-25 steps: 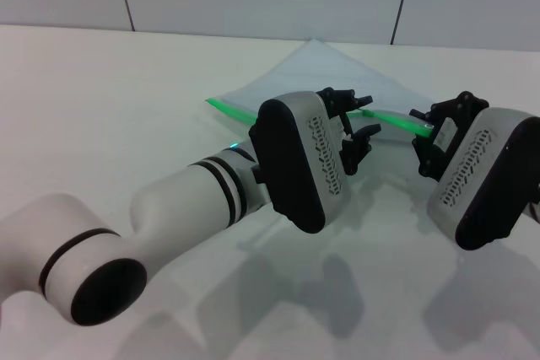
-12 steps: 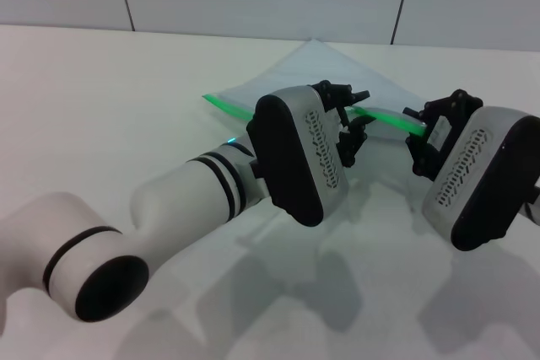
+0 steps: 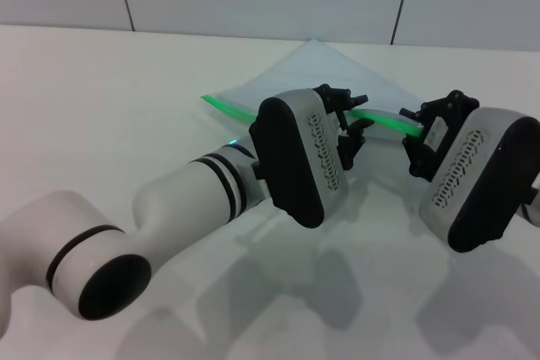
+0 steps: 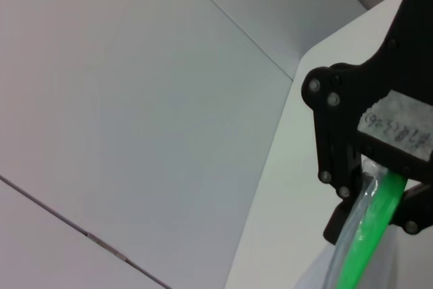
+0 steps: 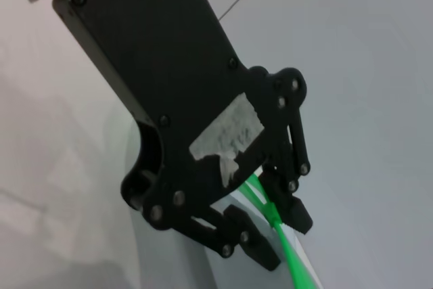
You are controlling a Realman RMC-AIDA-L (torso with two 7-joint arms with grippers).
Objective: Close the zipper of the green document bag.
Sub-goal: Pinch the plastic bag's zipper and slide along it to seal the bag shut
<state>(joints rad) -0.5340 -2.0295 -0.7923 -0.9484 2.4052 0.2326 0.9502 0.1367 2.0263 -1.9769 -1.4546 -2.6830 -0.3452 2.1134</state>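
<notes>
Bright even light, soft shadows

Zipper point(image 3: 221, 106) edge and right claw point(image 3: 419, 134) further left

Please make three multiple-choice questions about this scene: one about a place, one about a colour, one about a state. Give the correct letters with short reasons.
1. Where is the right gripper along the zipper?
A. at the end on the robot's right
B. at the end on the robot's left
C. off the bag

2. What colour is the zipper strip?
A. red
B. bright green
C. black

3. How does the zipper edge of the green document bag lie?
A. folded under the bag
B. flat on the table
C. raised between the left gripper and the right one

Answers: 1 A, its jaws sit at that end in the head view. 2 B, the strip is vivid green. 3 C, the right gripper's jaws pinch the strip above the table.
</notes>
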